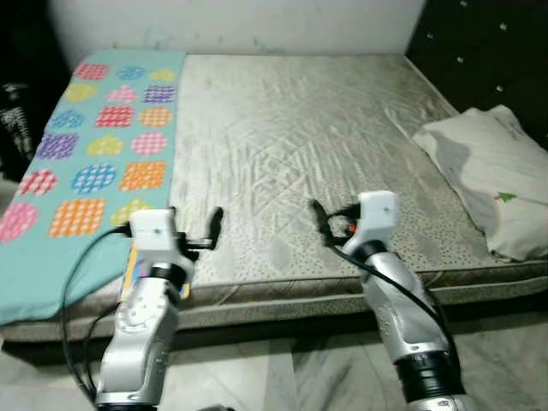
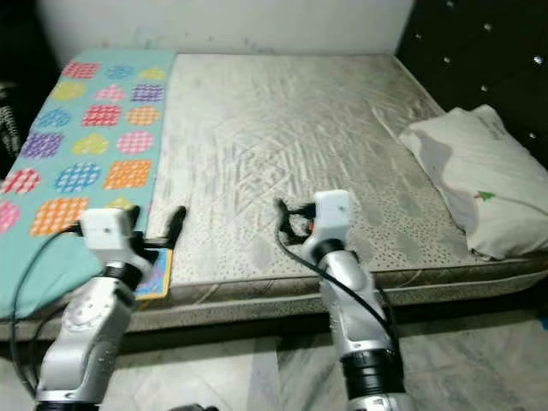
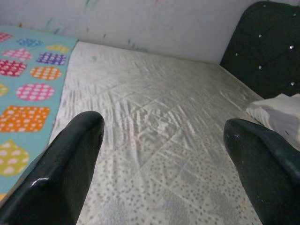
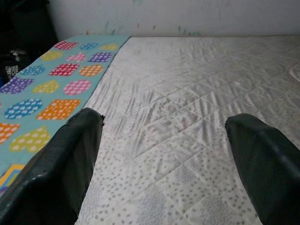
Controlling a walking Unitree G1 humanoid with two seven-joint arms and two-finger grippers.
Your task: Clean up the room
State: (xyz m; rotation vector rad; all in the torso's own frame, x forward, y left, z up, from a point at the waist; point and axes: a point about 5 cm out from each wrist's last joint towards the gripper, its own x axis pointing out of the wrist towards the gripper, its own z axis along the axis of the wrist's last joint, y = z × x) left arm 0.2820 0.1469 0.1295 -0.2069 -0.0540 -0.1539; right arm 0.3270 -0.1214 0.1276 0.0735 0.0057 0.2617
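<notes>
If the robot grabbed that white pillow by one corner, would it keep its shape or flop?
The pillow would probably sag: its cover looks soft and creased. It seems light for its bulk. It lies flat on the mattress, so it shouldn't roll.

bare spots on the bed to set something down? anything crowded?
Biggest free patch: the grey mattress between the patterned teal blanket on the robot's left and the white pillow by the dark headboard on the right. Tightest along the near edge, where the open left gripper and right gripper hover.
</notes>
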